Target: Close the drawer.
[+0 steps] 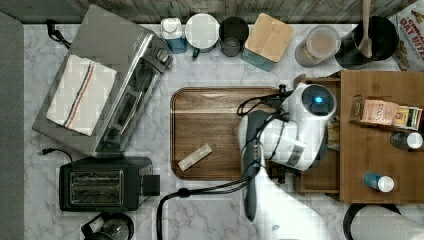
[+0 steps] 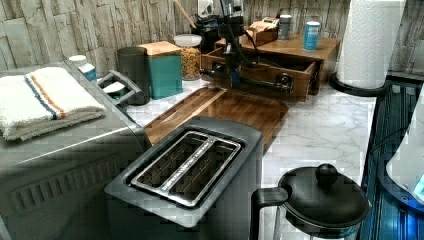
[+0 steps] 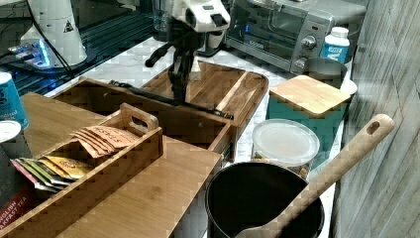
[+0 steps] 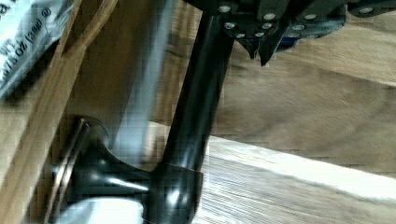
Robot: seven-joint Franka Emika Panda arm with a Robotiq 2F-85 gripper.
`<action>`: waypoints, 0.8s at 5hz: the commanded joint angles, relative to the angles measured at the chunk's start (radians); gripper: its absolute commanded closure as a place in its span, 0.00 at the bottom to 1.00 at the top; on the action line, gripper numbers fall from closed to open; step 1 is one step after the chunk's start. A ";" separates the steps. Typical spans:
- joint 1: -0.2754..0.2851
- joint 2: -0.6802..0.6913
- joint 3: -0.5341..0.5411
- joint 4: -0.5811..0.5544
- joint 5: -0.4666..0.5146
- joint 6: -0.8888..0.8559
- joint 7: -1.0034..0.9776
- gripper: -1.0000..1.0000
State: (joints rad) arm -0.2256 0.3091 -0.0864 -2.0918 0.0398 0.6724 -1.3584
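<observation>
drawer [image 3: 148,106] | medium-brown wood, dark bar handle | pulled open from cabinet | contents hard to tell

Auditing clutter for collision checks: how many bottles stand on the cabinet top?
2. A blue bottle on the cabinet top toward the top view's lower edge, near the paper towel roll; a dark bottle beside the tea box, at the top view's right edge. None look hidden.

Drawer [image 1: 320,175] interior mostly hidden beneath the arm in the top view; tool [image 4: 264,49] fingertips blurred.
</observation>
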 commanded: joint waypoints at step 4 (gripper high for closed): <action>-0.148 0.052 -0.278 0.195 -0.203 0.269 0.041 1.00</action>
State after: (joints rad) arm -0.2328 0.3787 -0.2150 -2.0352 -0.1122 0.7764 -1.3105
